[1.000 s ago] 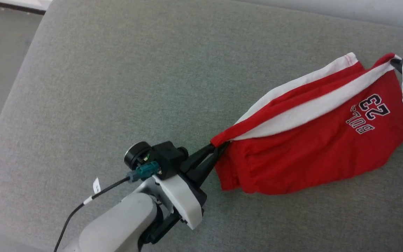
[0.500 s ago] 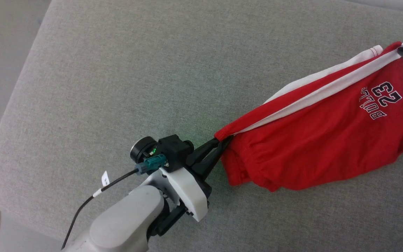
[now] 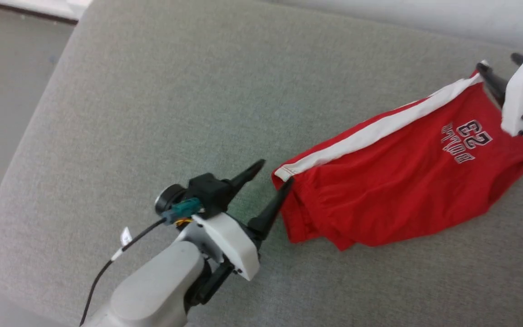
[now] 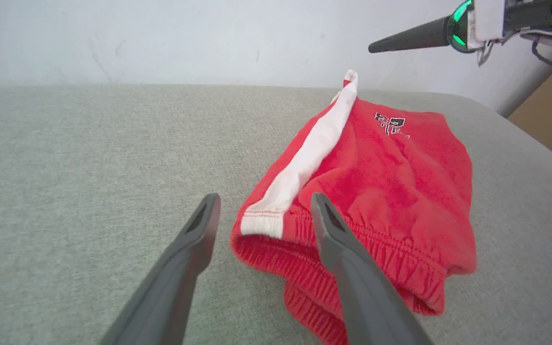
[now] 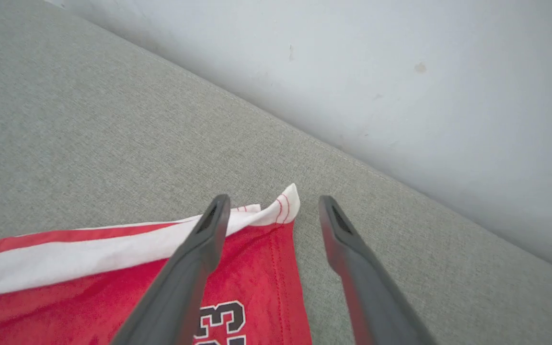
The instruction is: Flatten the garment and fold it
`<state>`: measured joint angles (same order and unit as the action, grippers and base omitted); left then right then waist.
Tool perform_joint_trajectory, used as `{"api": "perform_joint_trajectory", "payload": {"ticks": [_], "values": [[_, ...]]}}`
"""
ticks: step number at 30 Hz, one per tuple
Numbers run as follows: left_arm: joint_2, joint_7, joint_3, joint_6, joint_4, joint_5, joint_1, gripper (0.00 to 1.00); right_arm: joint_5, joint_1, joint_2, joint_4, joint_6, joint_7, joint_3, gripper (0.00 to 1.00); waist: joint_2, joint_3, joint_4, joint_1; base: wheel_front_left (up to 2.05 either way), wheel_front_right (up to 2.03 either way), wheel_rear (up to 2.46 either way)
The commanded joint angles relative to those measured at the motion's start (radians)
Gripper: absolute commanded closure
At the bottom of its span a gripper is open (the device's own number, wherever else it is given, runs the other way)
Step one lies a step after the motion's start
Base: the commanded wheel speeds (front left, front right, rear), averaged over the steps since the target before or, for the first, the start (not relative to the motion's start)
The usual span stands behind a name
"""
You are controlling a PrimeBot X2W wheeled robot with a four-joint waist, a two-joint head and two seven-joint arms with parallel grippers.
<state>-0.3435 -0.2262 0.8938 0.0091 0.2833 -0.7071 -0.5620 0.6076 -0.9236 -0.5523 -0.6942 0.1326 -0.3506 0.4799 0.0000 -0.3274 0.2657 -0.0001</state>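
The red shorts lie on the grey cushion, white side stripe along the far edge and the "23" print near the right end. My left gripper is open, its fingers on either side of the waistband corner without holding it. My right gripper is open too, just above the leg-hem corner, which pokes up between its fingers. In the left wrist view the gathered waistband bunches in front of my left gripper. My right gripper hovers over the shorts.
The grey fabric cushion stretches wide to the left and front of the shorts. A pale wall borders its far edge. The cushion's left edge drops to the floor. A finger of the right gripper reaches into the left wrist view.
Both grippers have opened and let go of the shorts, which have settled flatter on the cushion. The head camera has shifted slightly.
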Motion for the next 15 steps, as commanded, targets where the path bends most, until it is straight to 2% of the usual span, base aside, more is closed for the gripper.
{"api": "perform_joint_trajectory", "payload": {"ticks": [1,8,11,15], "values": [[-0.006,-0.008,-0.010,0.010,-0.003,-0.010,0.018,0.00,0.012,0.020,-0.001,0.007,-0.002,0.020,0.007,0.00,0.0000,0.070,-0.034,0.0001,0.00,0.00,0.00],[-0.043,-0.024,-0.109,0.109,-0.075,-0.069,0.120,0.00,0.070,0.141,-0.018,0.074,-0.002,0.257,0.039,0.00,0.0000,0.190,-0.087,0.0001,0.00,0.00,0.00],[-0.046,-0.030,-0.156,0.166,-0.112,-0.082,0.181,0.00,0.054,0.209,-0.022,0.099,-0.002,0.367,0.036,0.00,0.0000,0.231,-0.109,0.0001,0.00,0.00,0.00],[-0.035,-0.034,-0.198,0.221,-0.151,-0.096,0.274,0.00,0.009,0.304,-0.019,0.130,-0.002,0.499,-0.002,0.00,0.0000,0.272,-0.137,0.0001,0.00,0.00,0.00]]}}
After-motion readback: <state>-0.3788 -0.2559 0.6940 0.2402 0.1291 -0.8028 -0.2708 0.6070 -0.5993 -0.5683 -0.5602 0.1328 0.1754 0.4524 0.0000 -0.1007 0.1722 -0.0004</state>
